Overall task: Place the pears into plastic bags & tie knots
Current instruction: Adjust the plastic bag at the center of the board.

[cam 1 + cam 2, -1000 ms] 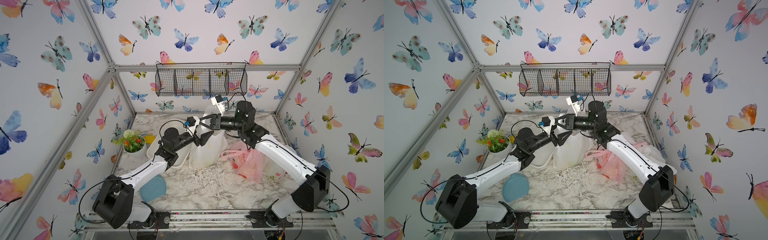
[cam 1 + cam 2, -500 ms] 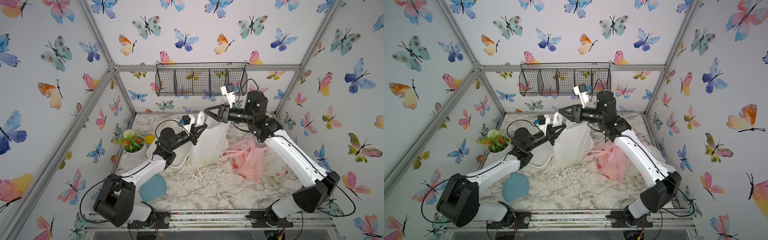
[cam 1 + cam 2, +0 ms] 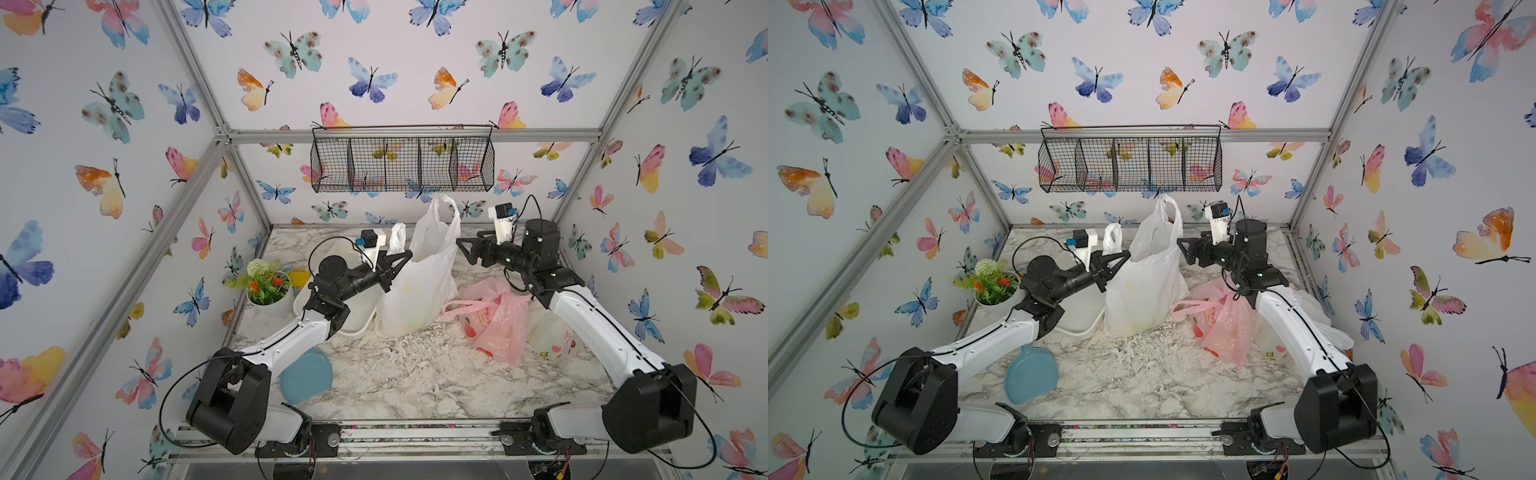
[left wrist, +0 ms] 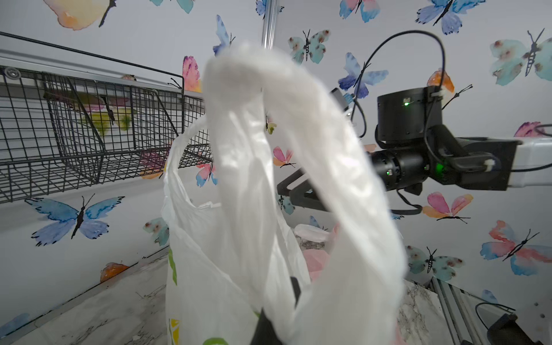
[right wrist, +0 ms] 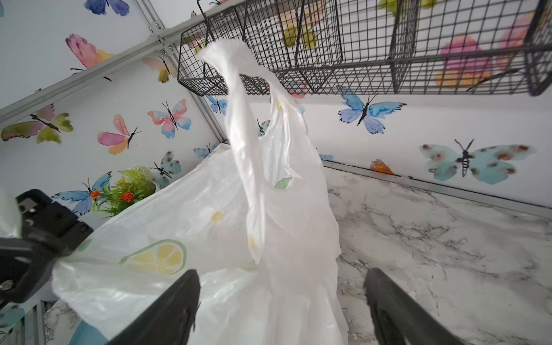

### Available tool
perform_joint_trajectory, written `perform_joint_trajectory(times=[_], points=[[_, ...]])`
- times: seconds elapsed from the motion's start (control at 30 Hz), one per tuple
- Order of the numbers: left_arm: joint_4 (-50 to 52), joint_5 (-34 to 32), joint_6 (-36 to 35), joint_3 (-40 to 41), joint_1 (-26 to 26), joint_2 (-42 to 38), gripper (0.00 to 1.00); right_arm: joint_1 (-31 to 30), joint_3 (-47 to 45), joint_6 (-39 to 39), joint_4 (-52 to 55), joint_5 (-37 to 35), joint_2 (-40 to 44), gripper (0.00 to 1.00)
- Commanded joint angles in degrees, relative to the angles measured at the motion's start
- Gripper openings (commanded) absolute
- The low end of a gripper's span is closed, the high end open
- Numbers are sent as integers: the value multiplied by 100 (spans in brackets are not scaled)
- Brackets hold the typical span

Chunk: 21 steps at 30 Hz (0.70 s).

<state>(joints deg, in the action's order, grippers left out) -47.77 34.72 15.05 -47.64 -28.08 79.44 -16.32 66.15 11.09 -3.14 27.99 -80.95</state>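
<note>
Got left tool (image 3: 402,258) clamped on 1 handle (image 3: 397,237) of lemon bag (image 3: 419,291) standing on counter (image 3: 395,374), right tool (image 3: 464,250) spread wide, empty, just beside upright free handle (image 3: 446,212), so nearer for that grab.

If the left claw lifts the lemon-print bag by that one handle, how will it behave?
Probably floppy: the lemon-print bag is thin, crinkled film, slumped wide at its base. Pinched by the left claw at one handle only, it would likely hang lopsided. Faint yellowish shapes low inside suggest bottom weight.
</note>
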Motion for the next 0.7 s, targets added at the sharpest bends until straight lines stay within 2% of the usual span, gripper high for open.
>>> perform_joint_trajectory(times=[0.0, 0.07, 0.13, 0.2, 0.23, 0.37, 0.4, 0.47, 0.67], points=[[-151, 279, 285, 62, 33, -141, 0, 14, 186, 299, -1546, 684, -531, 90], [-171, 343, 347, 40, 30, -150, 0, 5, 439, 562, -1832, 959, -969, 89], [-140, 408, 367, 3, 31, -171, 0, -8, 572, 833, -2097, 761, -1333, 86], [-79, 459, 369, -26, 39, -215, 0, -3, 636, 860, -2207, 586, -1538, 77], [-85, 494, 371, -18, 41, -232, 0, 5, 612, 898, -2327, 620, -1567, 69], [77, 520, 347, -47, 156, -286, 0, -3, 506, 1235, -2684, 1200, -1422, 25], [124, 496, 372, -81, 231, -306, 0, -3, 390, 1255, -2741, 1257, -1261, 16], [137, 490, 519, -158, 402, -308, 0, -14, 151, 1270, -2795, 1255, -912, 4], [268, 636, 1046, -528, 800, -354, 0, -259, -349, 1098, -2149, 1304, 276, 3]])
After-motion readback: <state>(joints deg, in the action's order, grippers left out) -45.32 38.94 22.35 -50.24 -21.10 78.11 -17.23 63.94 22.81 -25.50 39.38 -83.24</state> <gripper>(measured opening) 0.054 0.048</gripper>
